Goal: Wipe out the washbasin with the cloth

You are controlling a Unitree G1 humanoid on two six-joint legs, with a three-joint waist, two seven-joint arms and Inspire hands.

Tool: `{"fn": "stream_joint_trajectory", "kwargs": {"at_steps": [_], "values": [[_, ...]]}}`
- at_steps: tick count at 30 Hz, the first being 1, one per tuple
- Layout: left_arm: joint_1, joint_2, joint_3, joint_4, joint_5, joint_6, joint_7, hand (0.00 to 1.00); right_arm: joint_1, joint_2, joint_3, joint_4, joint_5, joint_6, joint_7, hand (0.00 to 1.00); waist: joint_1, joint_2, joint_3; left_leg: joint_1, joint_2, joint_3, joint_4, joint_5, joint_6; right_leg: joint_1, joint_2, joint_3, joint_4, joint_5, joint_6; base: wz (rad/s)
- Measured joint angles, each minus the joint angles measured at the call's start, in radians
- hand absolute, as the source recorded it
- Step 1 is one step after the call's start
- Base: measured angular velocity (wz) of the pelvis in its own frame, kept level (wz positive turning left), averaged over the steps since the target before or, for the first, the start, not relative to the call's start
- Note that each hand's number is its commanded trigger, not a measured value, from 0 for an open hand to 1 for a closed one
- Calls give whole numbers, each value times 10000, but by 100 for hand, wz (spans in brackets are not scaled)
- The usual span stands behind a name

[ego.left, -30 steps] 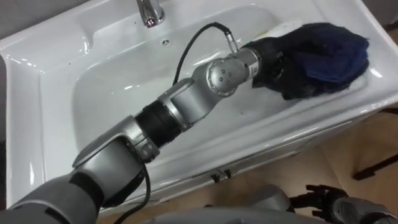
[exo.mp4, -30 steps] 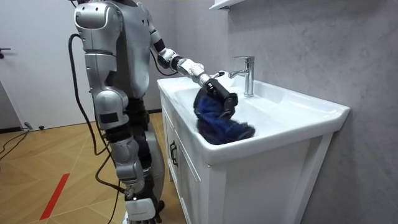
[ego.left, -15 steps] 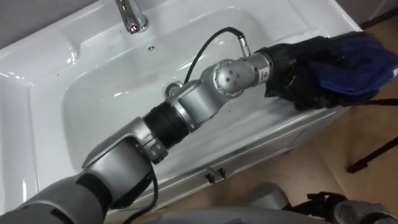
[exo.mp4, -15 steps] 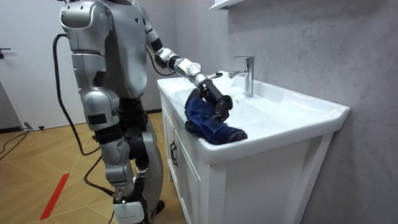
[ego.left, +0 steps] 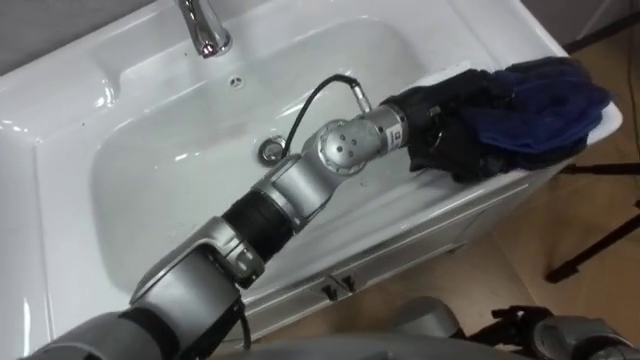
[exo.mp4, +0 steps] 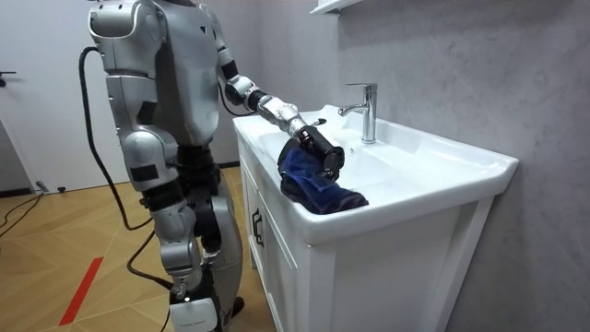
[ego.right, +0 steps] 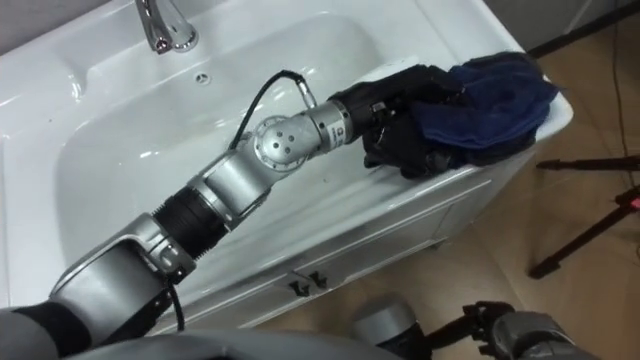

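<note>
Your left hand (ego.left: 437, 112) grips the crumpled dark blue cloth (ego.left: 548, 100) against the right rim of the white ceramic basin (ego.left: 150, 190) for wiping.

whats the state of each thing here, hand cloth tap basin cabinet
left hand: shut on the cloth
cloth: bunched, lying over the basin's rim at its front right corner
tap: no water running
basin: no standing water
cabinet door: shut

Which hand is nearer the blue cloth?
Left. The left hand grips the blue cloth on the basin rim; the right hand hangs low, below the basin and clear of the cloth.
</note>
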Motion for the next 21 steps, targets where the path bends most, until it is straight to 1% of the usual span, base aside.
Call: {"fn": "stream_joint_trajectory", "kwargs": {"at_steps": [2,4,6,8,11,12,14,16,17,18,19,20,21], "values": [[173,-1,122,21,293,-6,91,100,64,125,-211,4,-15,2,-93,0,1,-107,2,139,34,-2,1,7,-13,121,28,46,1,11,-20,-7],[285,-2,249,238,548,-47,210,100,202,243,-315,6,-14,114,-94,0,29,-190,-37,310,89,16,9,-22,-81,306,98,107,-29,12,-39,-7],[391,-1,495,250,932,-59,257,100,308,273,-424,-86,-12,196,-145,0,107,-193,-40,348,159,68,64,-38,-108,311,163,228,-25,35,-62,-17],[523,-1,723,254,1257,-99,371,100,405,308,-595,-94,-85,230,-274,0,103,-169,-44,328,241,59,175,-59,-142,310,228,270,-14,65,-79,-12],[672,-7,1247,340,1917,-180,412,100,489,441,-1035,-96,-838,376,-323,0,109,-166,-46,354,345,61,189,-36,-205,307,325,285,12,105,-87,-9],[791,-7,1490,345,2138,-201,427,100,578,491,-1346,-164,-1118,434,-336,0,127,-163,-47,409,368,80,178,-14,-233,304,343,299,96,98,-116,-7],[1046,-6,1898,352,2420,-204,555,100,799,519,-1658,-356,-1294,446,-379,0,181,-118,-82,493,380,88,131,28,-261,323,359,301,170,84,-145,-7],[1294,39,2438,663,3176,-186,831,100,1106,553,-1756,-456,-1362,451,-500,0,526,-72,-104,605,407,144,53,98,-284,317,389,341,275,101,-202,-8],[1341,91,2471,891,3487,-91,898,100,1162,555,-1756,-465,-1410,475,-519,0,602,-57,-115,636,404,130,29,111,-287,316,392,354,311,91,-221,0],[1475,358,2474,1504,4216,359,1037,100,1208,552,-1757,-527,-1553,588,-525,0,639,42,-181,624,409,67,10,130,-300,306,412,352,310,84,-231,4],[1605,540,2731,2140,4772,955,1197,100,1229,545,-1758,-616,-1587,659,-524,0,600,146,-250,602,411,3,2,139,-313,294,419,313,317,73,-259,7],[1729,660,2961,2327,5017,1197,1303,100,1252,544,-1767,-644,-1598,669,-516,0,596,179,-274,599,411,-23,-4,144,-321,294,424,297,331,74,-301,13],[1834,1020,3204,2616,5508,1494,1369,100,1252,543,-1794,-645,-1622,698,-516,0,620,231,-310,585,391,-124,-14,159,-336,309,430,273,350,64,-352,22]]}}
